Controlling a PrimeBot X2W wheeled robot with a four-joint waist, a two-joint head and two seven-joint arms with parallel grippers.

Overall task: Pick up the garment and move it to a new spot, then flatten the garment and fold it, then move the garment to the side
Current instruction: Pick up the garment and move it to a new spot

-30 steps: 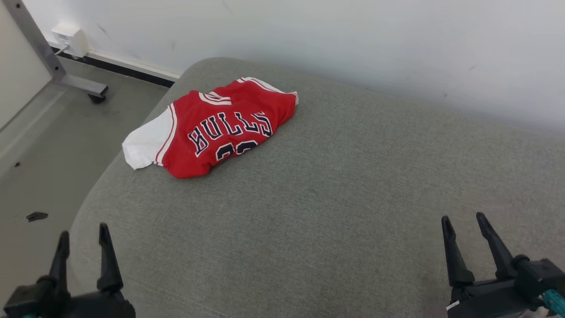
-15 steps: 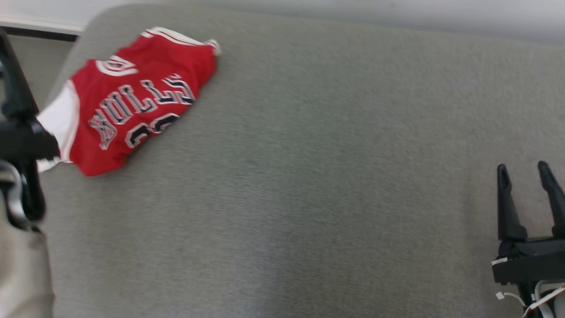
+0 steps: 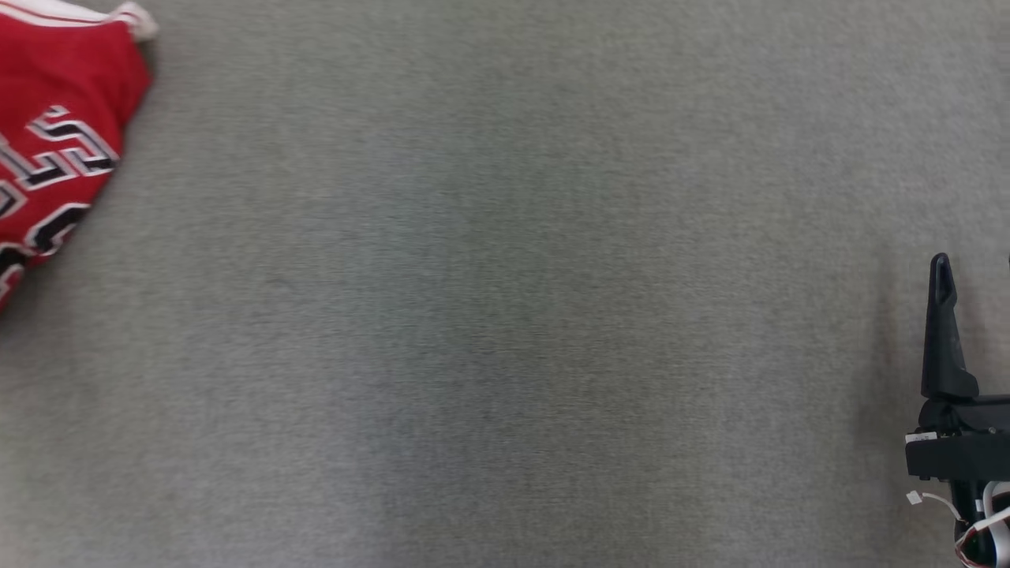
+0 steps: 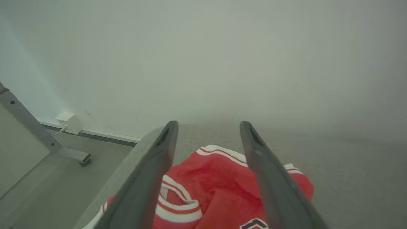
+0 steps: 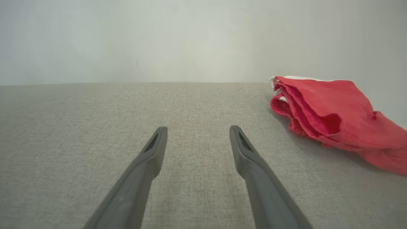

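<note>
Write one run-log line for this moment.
left claw: open, over jersey | right claw: open, empty, over cushion | jersey: not grasped

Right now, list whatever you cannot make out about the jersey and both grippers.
Head view: jersey cut off by the left edge; lettering only partly readable.
Head view: right gripper, second finger cut off by the right edge.
Left wrist view: left gripper, its fingers cover parts of the jersey; contact with the cloth cannot be told.
Right wrist view: jersey is out of view.
</note>
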